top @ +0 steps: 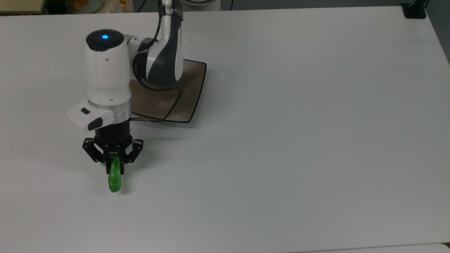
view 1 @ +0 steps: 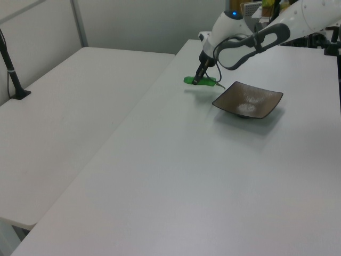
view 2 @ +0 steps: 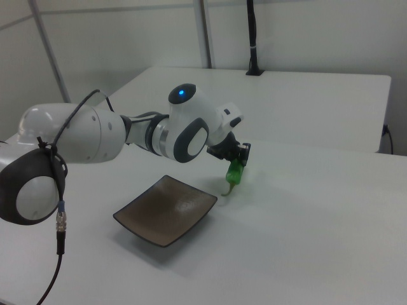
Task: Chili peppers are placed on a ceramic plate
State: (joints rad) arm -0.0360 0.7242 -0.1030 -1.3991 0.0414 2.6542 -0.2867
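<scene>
My gripper is shut on the green chili pepper, gripping its upper part. In the left view the pepper hangs a little above the white table with its shadow under it. The right view shows the pepper dangling from the gripper, its thin stem curling downward. The square brown-grey plate lies on the table up and to the right of the gripper in the top view, partly hidden by my arm. Nothing lies on the plate in the left view, nor on the plate in the right view.
The white table stretches wide to the top view's right. A black post base stands at its far right corner. A second white table adjoins on the left view's left.
</scene>
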